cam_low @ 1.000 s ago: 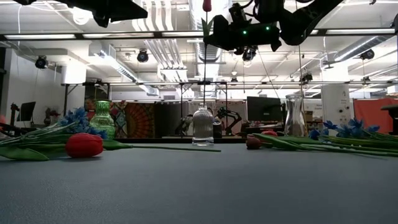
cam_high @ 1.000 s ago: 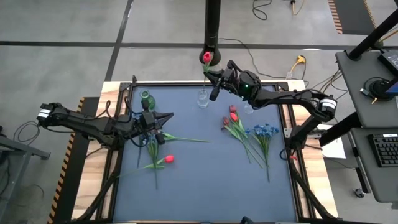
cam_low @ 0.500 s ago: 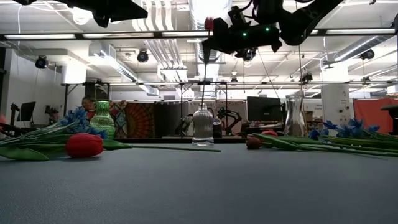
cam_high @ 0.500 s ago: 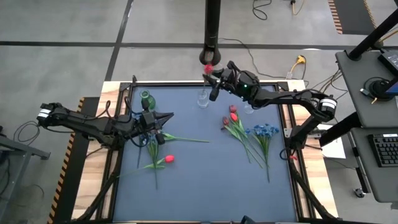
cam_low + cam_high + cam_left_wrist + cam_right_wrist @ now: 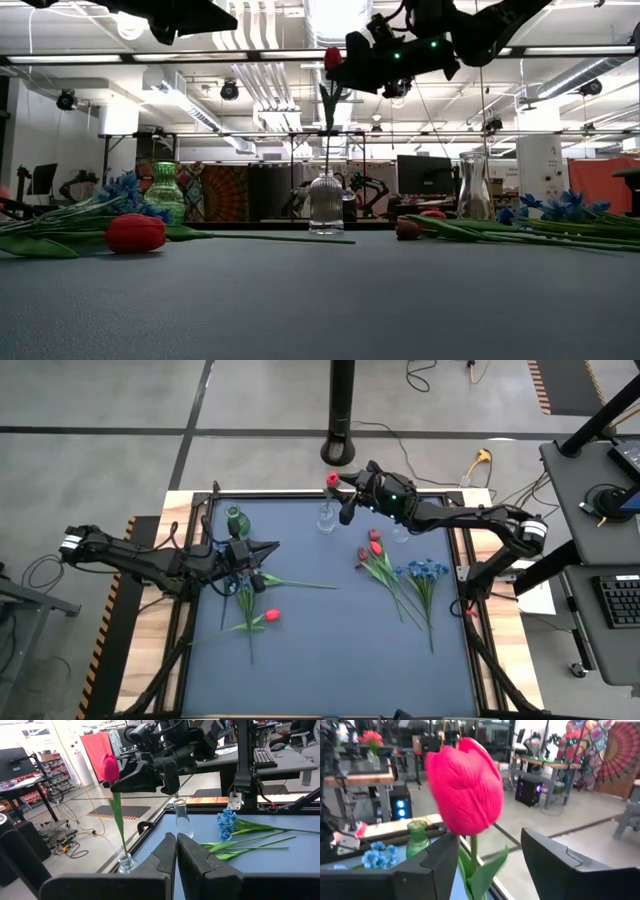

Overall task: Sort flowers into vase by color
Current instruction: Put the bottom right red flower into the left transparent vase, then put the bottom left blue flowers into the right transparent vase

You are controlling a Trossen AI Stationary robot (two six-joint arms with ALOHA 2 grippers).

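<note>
Right gripper [image 5: 345,488] fingers spread apart, one dark finger [image 5: 427,865] on each side of the red tulip [image 5: 465,790], stem loose in the gap rather than pinched. Stem running down into the clear vase [image 5: 326,518] at the table's far edge, bud upright above the vase neck. Behind the fingers, wrist with green lights, then forearm stretched across from the table's right side, elbow out past the right edge, whole arm high above the blue mat [image 5: 320,660].

Left gripper [image 5: 268,550] fingers [image 5: 167,852] pressed together, holding nothing, pointing toward the table's middle. Arm high and long from the left edge, hovering over loose flowers.

Green vase [image 5: 234,519] near the far left corner. Second clear vase [image 5: 399,534] just right of the tulip's vase. Red tulips [image 5: 374,548] and blue blossoms [image 5: 428,570] lying right of centre; another red tulip [image 5: 270,616] lying left of centre with blue blossoms [image 5: 246,591] near it.
</note>
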